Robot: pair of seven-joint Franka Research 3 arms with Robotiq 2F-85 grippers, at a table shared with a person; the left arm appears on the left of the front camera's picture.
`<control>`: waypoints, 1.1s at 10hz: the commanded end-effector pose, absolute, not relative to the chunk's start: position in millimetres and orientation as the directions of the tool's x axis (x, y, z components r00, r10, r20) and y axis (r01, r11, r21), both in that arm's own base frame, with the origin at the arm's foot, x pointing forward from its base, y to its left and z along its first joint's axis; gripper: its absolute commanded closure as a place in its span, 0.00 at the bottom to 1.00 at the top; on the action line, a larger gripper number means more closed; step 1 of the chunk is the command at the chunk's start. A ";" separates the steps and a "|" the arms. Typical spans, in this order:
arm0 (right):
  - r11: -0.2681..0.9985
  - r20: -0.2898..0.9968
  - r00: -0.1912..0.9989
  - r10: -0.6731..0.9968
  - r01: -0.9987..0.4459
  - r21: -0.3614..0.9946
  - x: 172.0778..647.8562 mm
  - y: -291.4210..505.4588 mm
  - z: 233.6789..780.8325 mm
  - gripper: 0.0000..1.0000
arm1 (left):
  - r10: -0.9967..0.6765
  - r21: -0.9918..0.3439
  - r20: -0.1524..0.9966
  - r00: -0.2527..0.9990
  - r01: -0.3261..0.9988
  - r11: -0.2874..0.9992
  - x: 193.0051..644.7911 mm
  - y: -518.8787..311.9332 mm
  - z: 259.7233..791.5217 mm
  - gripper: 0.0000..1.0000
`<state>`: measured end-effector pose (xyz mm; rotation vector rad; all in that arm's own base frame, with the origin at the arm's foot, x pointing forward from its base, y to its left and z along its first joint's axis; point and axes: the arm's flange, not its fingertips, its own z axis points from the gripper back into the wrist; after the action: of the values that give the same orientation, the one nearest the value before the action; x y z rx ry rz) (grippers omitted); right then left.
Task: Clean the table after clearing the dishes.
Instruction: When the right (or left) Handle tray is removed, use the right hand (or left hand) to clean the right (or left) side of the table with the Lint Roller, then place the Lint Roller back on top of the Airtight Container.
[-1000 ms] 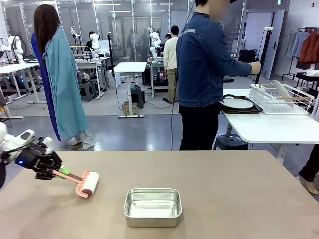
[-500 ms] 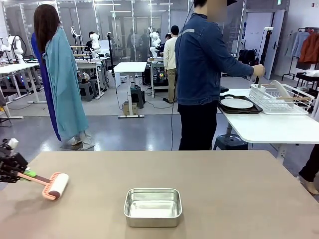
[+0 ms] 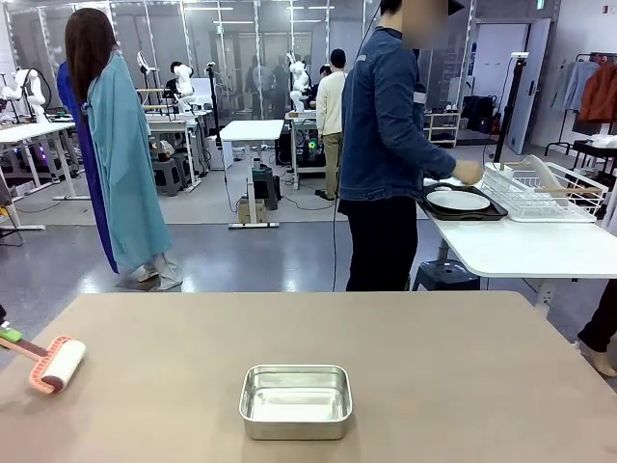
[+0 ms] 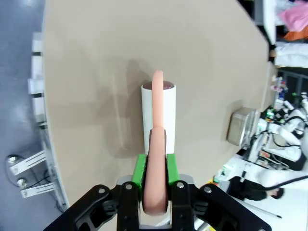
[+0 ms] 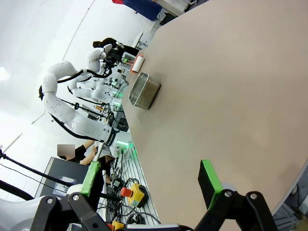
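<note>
The tan table [image 3: 434, 367] stretches across the front view. A lint roller [image 3: 58, 365], white drum on a pink frame, lies on it at the far left edge. In the left wrist view my left gripper [image 4: 155, 169] is shut on the roller's pink handle, and the roller's drum [image 4: 158, 113] rests on the table [image 4: 96, 57]. My right gripper [image 5: 150, 179] hangs open over the table [image 5: 231, 86], nothing between its green pads. One of the dishes, a white plate [image 3: 459, 200] on a dark tray, sits on a white side table at the back right, a person's hand beside it.
A small steel pan [image 3: 295, 399] stands at the table's near middle, also seen as the pan [image 5: 144, 90] from the right wrist. A white dish rack [image 3: 540, 193] stands beside the tray. A person in a denim jacket [image 3: 390, 145] stands behind the table.
The left gripper has pulled the roller leftward across the table to its left edge. The person's hand has moved from the rack to the tray.
</note>
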<state>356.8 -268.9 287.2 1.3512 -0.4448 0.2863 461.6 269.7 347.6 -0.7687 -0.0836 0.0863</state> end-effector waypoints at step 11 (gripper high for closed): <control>0.215 0.461 0.886 -0.044 -0.443 0.871 355.3 -267.1 290.3 0.00 | 0.077 -0.607 0.298 0.952 0.126 0.785 387.5 239.3 485.4 0.79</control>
<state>356.8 -268.8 287.5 1.3509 -0.4452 0.2867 388.7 233.7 473.5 -0.6761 -0.3119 -0.0111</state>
